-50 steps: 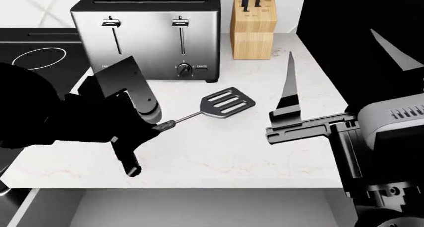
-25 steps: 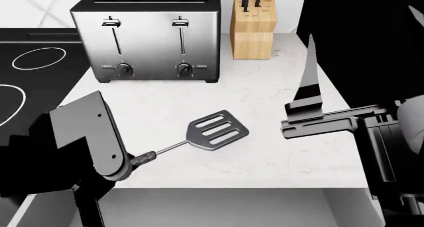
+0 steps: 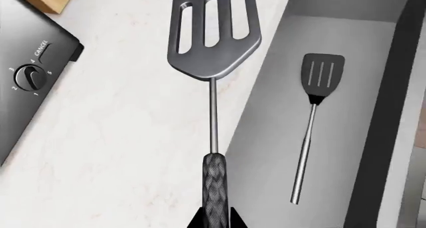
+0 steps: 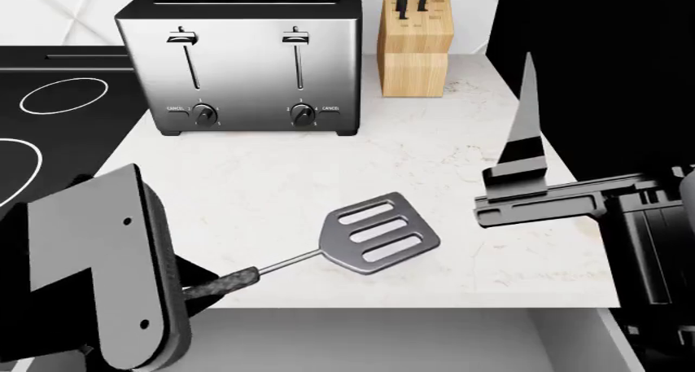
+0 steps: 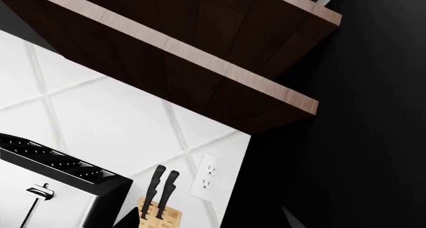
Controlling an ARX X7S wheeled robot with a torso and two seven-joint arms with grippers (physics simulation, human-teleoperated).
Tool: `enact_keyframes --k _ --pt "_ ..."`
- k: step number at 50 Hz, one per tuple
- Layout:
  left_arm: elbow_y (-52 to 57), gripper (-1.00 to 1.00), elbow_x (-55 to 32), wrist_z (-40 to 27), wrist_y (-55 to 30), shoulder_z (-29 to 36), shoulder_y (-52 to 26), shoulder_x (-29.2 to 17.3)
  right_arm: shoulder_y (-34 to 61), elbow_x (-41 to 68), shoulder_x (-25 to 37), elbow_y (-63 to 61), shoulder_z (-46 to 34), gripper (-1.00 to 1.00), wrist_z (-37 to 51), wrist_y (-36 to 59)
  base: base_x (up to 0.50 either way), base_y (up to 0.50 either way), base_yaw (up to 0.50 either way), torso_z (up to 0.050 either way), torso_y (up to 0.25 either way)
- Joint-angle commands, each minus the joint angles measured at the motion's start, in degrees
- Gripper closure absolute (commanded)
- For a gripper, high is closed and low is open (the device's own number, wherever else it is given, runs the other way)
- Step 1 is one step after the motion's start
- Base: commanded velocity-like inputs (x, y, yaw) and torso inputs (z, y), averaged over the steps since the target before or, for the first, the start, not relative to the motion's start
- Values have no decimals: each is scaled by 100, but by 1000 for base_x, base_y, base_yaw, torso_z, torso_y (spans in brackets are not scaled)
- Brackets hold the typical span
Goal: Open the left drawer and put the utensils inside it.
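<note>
While the left tool [image 4: 201, 289], clenched on the grey spatula [image 3: 211, 53], has drawn toward the open left drawer [image 3: 266, 138], the black spatula [image 3: 313, 118] lies inside. Carrying the grey spatula over the drawer and a drop still remain; whether the right tool [image 4: 522, 189] is parted or clenched I cannot tell.

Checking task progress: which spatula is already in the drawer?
The black-headed spatula with the thin steel handle lies in the drawer; the grey slotted spatula is held over the counter.

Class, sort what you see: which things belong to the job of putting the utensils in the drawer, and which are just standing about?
Part of the job:
grey spatula, held by left gripper
black spatula, already in the drawer
drawer, open

Just standing about:
toaster
knife block
hob
wall socket
</note>
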Motion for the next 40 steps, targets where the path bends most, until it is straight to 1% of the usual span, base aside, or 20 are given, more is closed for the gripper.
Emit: enact_keyframes --k 1,9,17,20,22,27,31,34,40 --pt "162 100 -144 362 -52 -301 -256 -16 312 -29 45 1 -426 -100 85 -172 0 0 0 0 0" --pt "291 100 -4 690 63 -462 -210 -52 440 -43 48 5 -608 -100 126 -234 0 0 0 0 0" --pt "257 100 667 1049 -55 -417 4 -77 623 -95 70 1 -909 -100 185 -345 0 0 0 0 0" --pt "211 100 940 1080 -148 -353 76 -20 625 -124 53 20 -959 -100 191 -374 0 0 0 0 0" --pt "395 100 1627 1424 120 -372 254 -134 650 -116 51 19 -975 -100 194 -376 0 0 0 0 0" --pt "619 100 2641 2055 569 -300 535 -338 723 -123 87 1 -1076 -100 212 -415 0 0 0 0 0" --pt "663 100 3098 2370 918 -273 681 -424 829 -93 76 2 -1160 -100 227 -436 0 0 0 0 0" --pt "729 100 3625 2645 1542 -273 888 -578 878 -84 76 8 -1209 -100 233 -451 0 0 0 0 0" --pt "773 100 4307 2901 2268 -176 1216 -730 950 -91 69 6 -1306 -100 258 -480 0 0 0 0 0"
